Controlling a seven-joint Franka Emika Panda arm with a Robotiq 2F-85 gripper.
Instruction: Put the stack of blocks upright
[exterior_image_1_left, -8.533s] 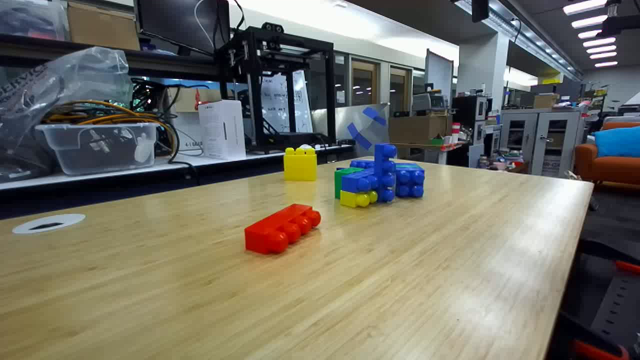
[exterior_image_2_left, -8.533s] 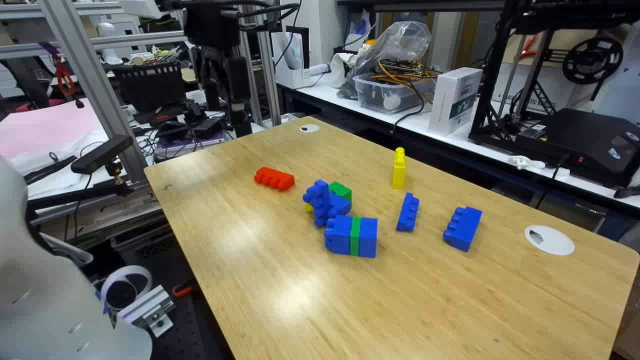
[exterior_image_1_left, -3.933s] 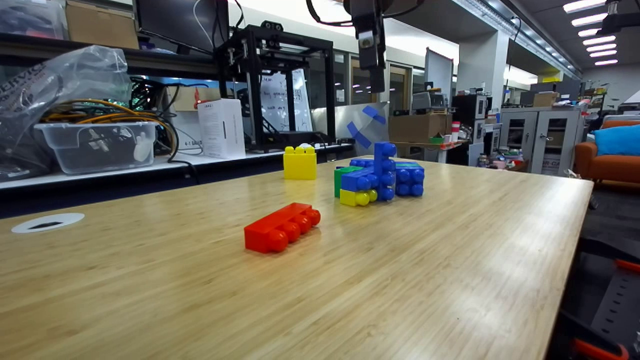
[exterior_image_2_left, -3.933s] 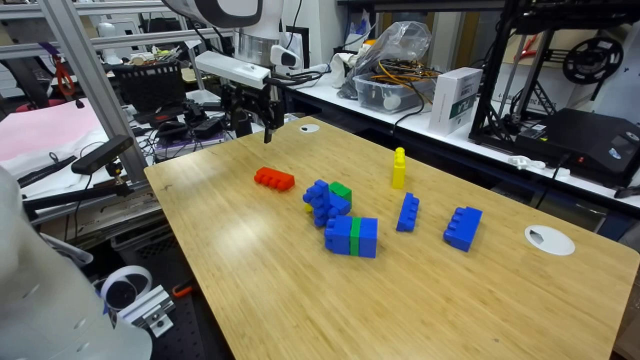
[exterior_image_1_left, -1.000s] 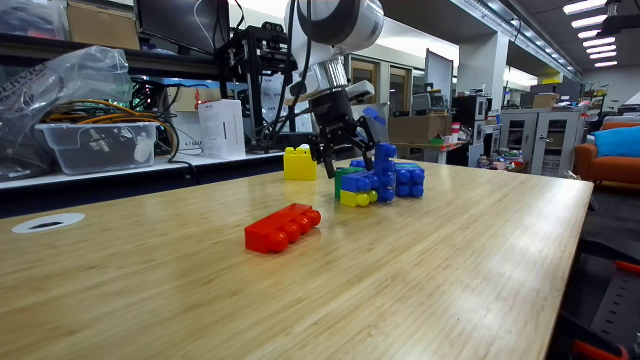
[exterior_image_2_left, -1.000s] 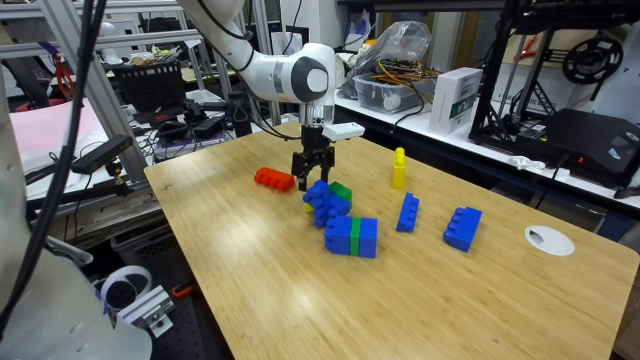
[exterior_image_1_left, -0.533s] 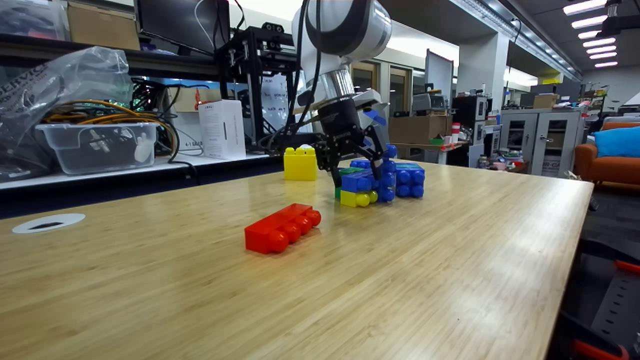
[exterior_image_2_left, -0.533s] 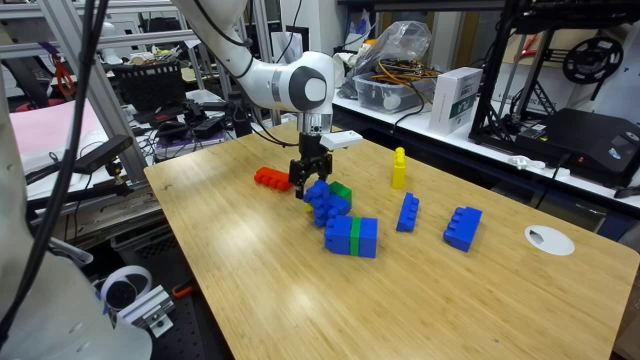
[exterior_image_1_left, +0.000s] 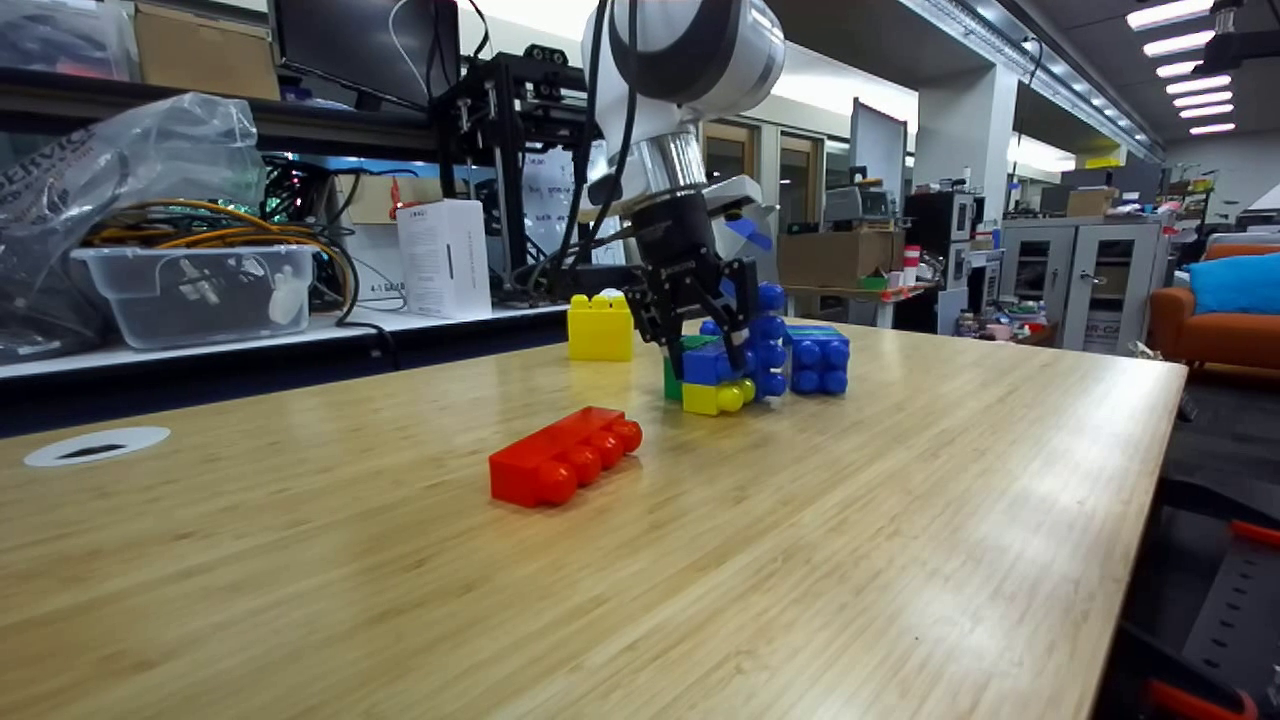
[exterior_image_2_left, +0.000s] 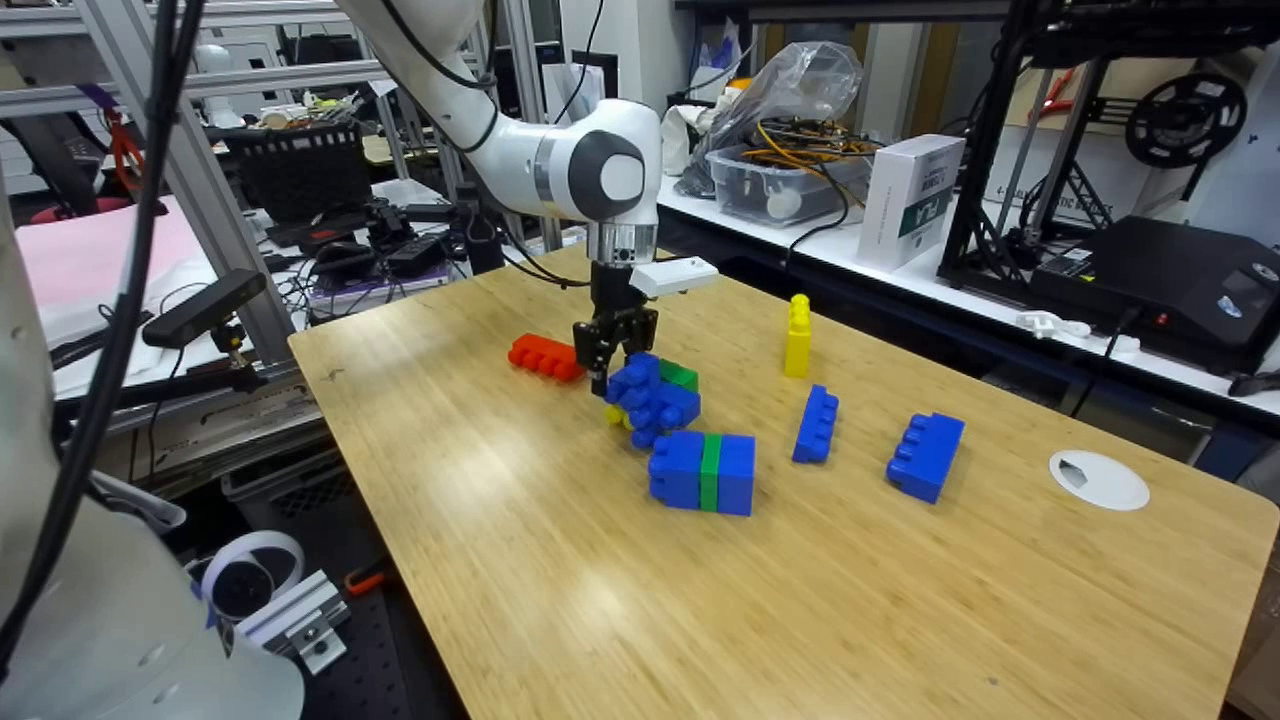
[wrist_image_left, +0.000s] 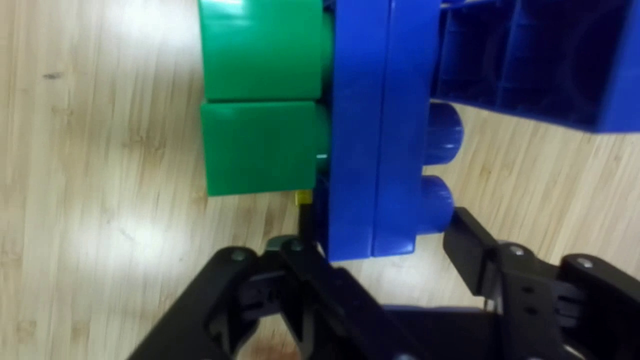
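Observation:
The stack of blocks (exterior_image_2_left: 675, 405), joined blue, green and yellow studded bricks, lies on its side on the table in both exterior views. One blue brick (exterior_image_1_left: 768, 345) in it points upward. My gripper (exterior_image_1_left: 708, 365) reaches down over the stack from above. In the wrist view the gripper (wrist_image_left: 382, 222) has its jaws on either side of two blue bricks (wrist_image_left: 372, 150) of the stack. The right fingertip (wrist_image_left: 462, 235) touches a round blue stud, while the left one sits in shadow against the opposite side. Green bricks (wrist_image_left: 260, 145) lie left of the jaws.
A lone red brick (exterior_image_1_left: 565, 455) lies close to the stack. A blue block with a green band (exterior_image_2_left: 711, 473) sits right beside it. Farther off are a yellow brick (exterior_image_2_left: 797, 340) and two blue bricks, a slim one (exterior_image_2_left: 816, 424) and a wider one (exterior_image_2_left: 926, 457).
The arm has come down to the stack from above the table. Its jaws have narrowed onto the blue bricks in the last half second, and the stack has shifted and tilted slightly.

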